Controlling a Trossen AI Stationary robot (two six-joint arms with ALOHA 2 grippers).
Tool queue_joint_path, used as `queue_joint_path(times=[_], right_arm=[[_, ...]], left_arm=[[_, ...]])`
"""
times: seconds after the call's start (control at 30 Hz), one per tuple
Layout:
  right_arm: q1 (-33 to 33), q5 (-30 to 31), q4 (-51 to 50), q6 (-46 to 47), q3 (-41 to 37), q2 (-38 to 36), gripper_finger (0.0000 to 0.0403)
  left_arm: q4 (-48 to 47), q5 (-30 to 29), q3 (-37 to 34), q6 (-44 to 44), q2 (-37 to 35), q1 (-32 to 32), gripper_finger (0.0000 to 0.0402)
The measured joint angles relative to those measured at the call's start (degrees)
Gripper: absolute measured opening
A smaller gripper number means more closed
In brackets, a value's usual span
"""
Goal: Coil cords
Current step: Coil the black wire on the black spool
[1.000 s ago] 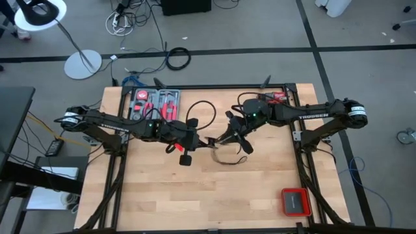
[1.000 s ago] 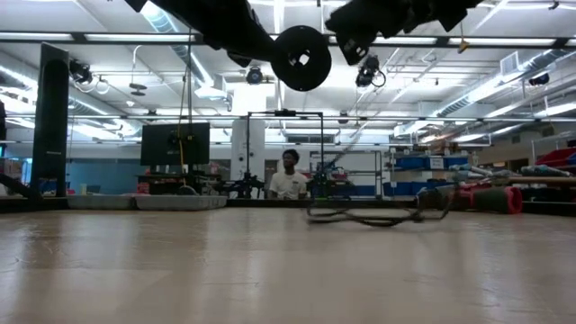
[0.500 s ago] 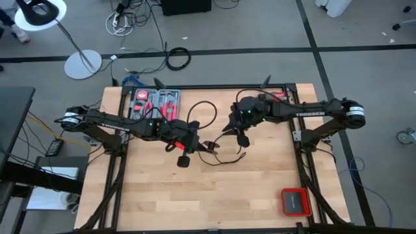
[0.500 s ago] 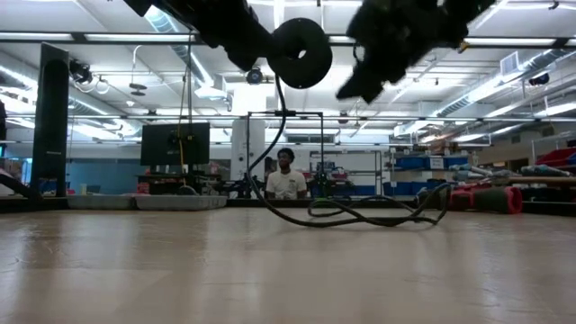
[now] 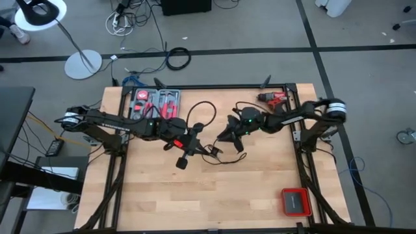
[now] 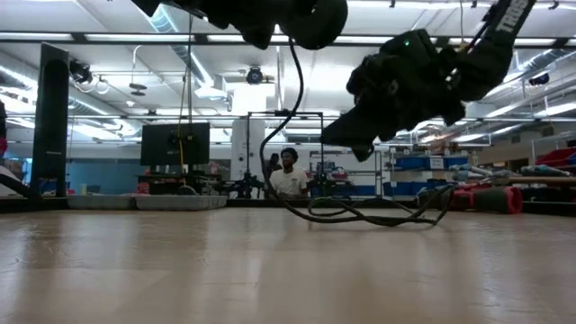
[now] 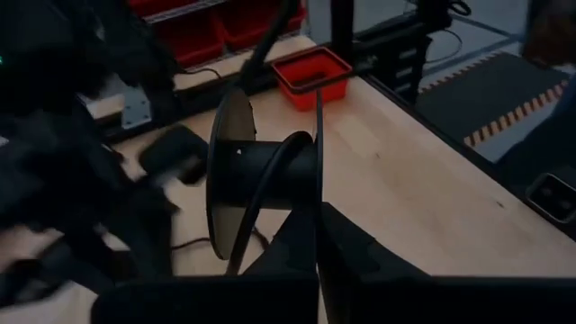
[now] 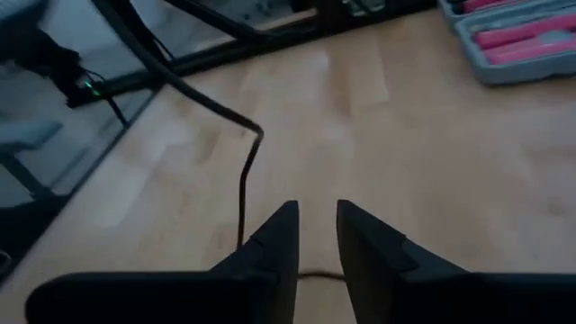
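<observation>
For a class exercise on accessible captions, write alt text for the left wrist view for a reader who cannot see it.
The left gripper grips the rim of a black plastic spool held above the pale wooden table, with a thin black cord wound over its hub. A red square tray sits near the table's far edge.

This is a robotics lab in a big open workshop hall: a wooden table in a black metal frame stands on a grey concrete floor strewn with loose cables and a lamp stand. Beyond the table, the low view shows exposed ceiling ducts, strip lights, a monitor, shelving with blue bins, and a seated person.
</observation>
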Motion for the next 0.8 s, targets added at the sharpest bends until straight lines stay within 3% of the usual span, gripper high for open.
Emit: queue_joint_path(times=[0.33, 0.57, 0.8], right_arm=[[3.2, -2.7, 21.0, 4.2, 2.5, 11.0, 0.0121], [5.0, -2.5, 22.1, 3.6, 4.5, 13.4, 0.0130], [5.0, -1.5, 21.3, 2.6, 4.9, 13.4, 0.0113]], left_arm=[[1.8, -2.5, 0.1, 1.5, 0.0, 0.4, 0.0000], [3.1, -3.8, 0.0, 2.7, 0.0, 0.4, 0.0000], [3.7, -4.1, 0.0, 2.8, 0.0, 0.4, 0.0000]])
